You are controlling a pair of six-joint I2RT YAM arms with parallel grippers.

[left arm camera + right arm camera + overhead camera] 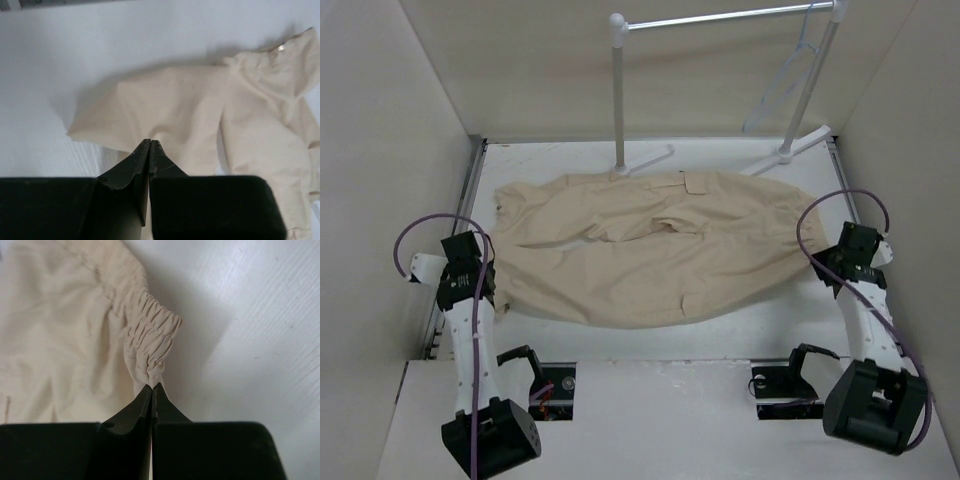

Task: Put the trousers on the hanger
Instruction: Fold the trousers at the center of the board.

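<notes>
The beige trousers [650, 245] lie spread out across the table, leg ends to the left and gathered waistband to the right. My left gripper [488, 280] is shut at the near-left leg end [165, 110]; its tips [150, 142] meet on the cloth edge, which stands slightly raised off the table. My right gripper [819, 262] is shut on the bunched waistband [150, 335], which gathers into its tips [152, 386]. The thin pale hanger [788, 78] hangs from the right end of the rack bar, far behind the trousers.
The clothes rack stands at the back of the table, with its white left post [618, 95], a slanted right post [810, 95] and a metal bar [720, 17]. Its feet [650, 158] touch the trousers' far edge. Beige walls enclose the white table [760, 320].
</notes>
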